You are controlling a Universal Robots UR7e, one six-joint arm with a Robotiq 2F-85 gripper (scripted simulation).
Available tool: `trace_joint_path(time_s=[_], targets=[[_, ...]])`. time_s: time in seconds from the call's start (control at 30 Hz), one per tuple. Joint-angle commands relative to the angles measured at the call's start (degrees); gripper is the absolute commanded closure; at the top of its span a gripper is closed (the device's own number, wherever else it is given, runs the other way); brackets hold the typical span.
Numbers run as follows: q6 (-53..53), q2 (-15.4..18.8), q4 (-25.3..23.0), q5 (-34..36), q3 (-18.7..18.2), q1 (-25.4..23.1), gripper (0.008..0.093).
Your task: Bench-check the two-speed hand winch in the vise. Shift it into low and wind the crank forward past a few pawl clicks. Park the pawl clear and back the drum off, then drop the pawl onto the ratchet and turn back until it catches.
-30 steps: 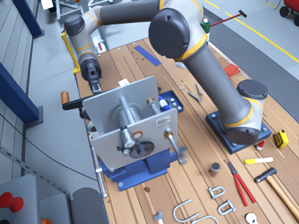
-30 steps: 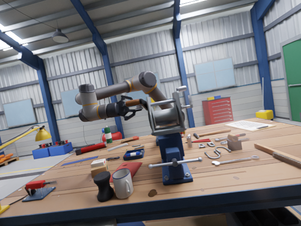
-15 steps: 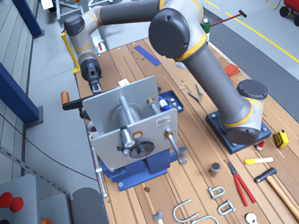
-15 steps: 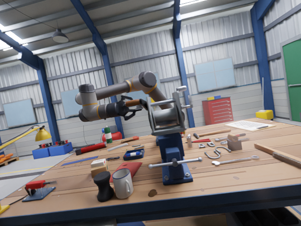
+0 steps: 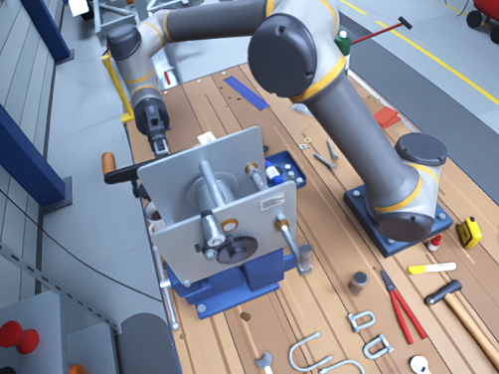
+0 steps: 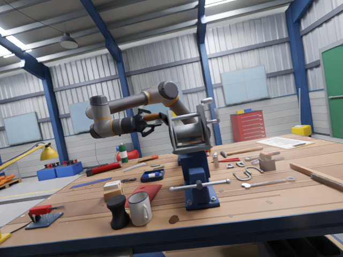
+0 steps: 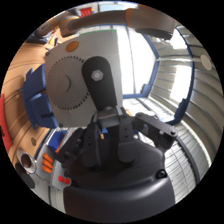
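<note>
My gripper reaches in level from the left of the hand winch, which is clamped in the blue vise at the bench's near edge. The crank's orange grip stands free of my fingers, out beyond the winch's side plate. The black crank arm runs from the grip to a hex bolt on the plate, next to a large toothed gear. On the opposite plate sit a small dark gear and a lever with an orange collar.
The bench's left edge lies just under the crank, with open floor beyond. A white mug, a black spool and a red pad sit near the vise. Shackles, U-bolts, pliers and a hammer lie to the right.
</note>
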State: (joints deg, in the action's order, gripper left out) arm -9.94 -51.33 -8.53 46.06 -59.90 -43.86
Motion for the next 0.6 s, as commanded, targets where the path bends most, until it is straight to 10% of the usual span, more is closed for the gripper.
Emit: trace_joint_path(time_s=[0.0,0.57], targets=[[-0.1,0.0,-0.1,0.0,0.0,0.0,0.0934],[1.9,0.1,-0.4,0.0,-0.2,-0.1,0.0934]])
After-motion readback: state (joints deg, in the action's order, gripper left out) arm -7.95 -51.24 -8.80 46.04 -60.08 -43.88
